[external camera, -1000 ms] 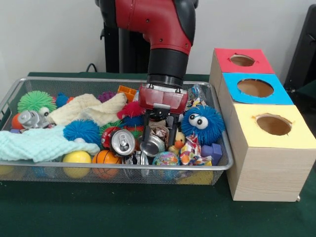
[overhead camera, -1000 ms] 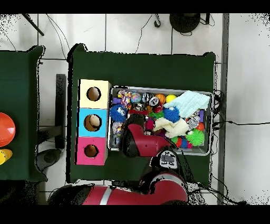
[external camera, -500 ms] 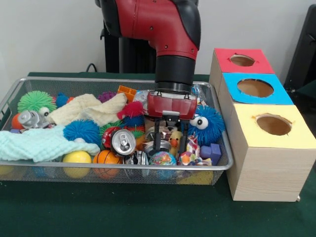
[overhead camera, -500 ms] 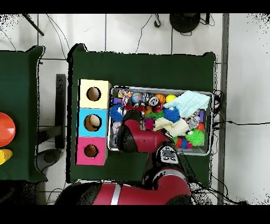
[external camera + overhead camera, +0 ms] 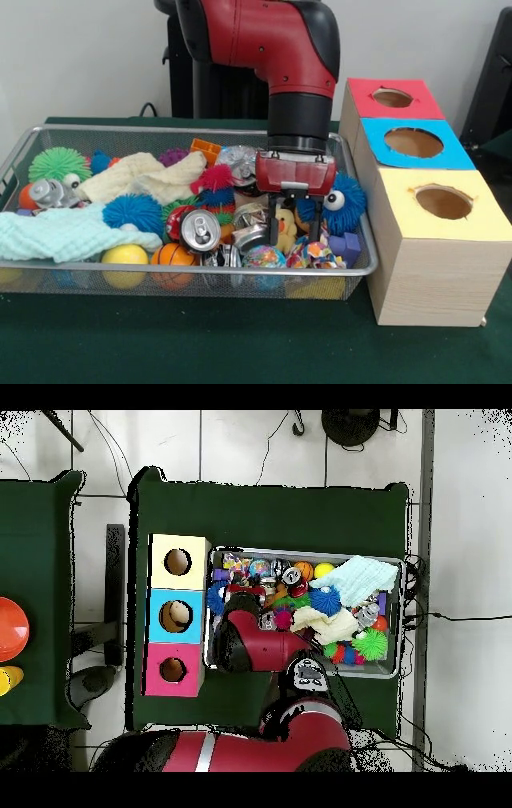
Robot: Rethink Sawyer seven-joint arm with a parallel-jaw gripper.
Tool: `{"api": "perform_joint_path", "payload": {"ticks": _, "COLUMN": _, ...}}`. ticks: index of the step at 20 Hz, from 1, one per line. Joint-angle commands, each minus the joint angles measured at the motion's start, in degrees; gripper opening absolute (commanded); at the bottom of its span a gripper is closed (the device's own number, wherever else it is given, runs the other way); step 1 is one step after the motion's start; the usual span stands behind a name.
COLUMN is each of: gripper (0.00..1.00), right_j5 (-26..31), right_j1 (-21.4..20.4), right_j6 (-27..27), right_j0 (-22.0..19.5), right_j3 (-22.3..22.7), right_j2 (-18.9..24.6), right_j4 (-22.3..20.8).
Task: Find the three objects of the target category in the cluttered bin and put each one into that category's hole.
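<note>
The bin [image 5: 192, 269] of silver wire mesh stands on the green table, full of toys, cans and cloths; it also shows in the overhead view [image 5: 300, 551]. The red-topped hole [image 5: 392, 98] is the farthest of three wooden boxes to the bin's right, and also shows in the overhead view [image 5: 172, 670]. My gripper [image 5: 296, 230] hangs inside the bin's right end, open, its fingers either side of a small yellow duck [image 5: 284, 226]. I see nothing held. In the overhead view my arm [image 5: 240, 642] hides the gripper.
A blue fuzzy ball with eyes [image 5: 344, 200] and a purple block [image 5: 344, 246] lie right of the gripper. Silver cans [image 5: 200, 230] [image 5: 250, 237] lie to its left. The blue-topped hole [image 5: 414, 142] and yellow-topped hole [image 5: 443, 202] stand nearer. A mint cloth [image 5: 64, 232] covers the bin's left front.
My gripper has moved to the right in the front view, from above the silver cans to the duck near the bin's right end. It holds nothing throughout.
</note>
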Motion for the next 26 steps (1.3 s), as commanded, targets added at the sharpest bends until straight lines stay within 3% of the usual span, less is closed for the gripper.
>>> {"api": "perform_joint_path", "payload": {"ticks": 1, "gripper": 1.00, "right_j5": 8.7, "right_j1": 4.3, "right_j6": 9.6, "right_j0": 0.9, "right_j3": -1.5, "right_j2": 6.0, "right_j4": 3.2}}
{"api": "perform_joint_path", "payload": {"ticks": 10, "gripper": 1.00, "right_j5": 8.9, "right_j1": 5.1, "right_j6": 9.6, "right_j0": 3.1, "right_j3": -0.1, "right_j2": 2.7, "right_j4": 7.8}}
{"api": "perform_joint_path", "payload": {"ticks": 18, "gripper": 1.00, "right_j5": 10.0, "right_j1": 3.5, "right_j6": 9.7, "right_j0": 5.3, "right_j3": 3.2, "right_j2": 0.0, "right_j4": 11.0}}
{"api": "perform_joint_path", "payload": {"ticks": 26, "gripper": 1.00, "right_j5": 12.1, "right_j1": 2.6, "right_j6": 9.2, "right_j0": 4.8, "right_j3": 4.6, "right_j2": -0.3, "right_j4": 10.9}}
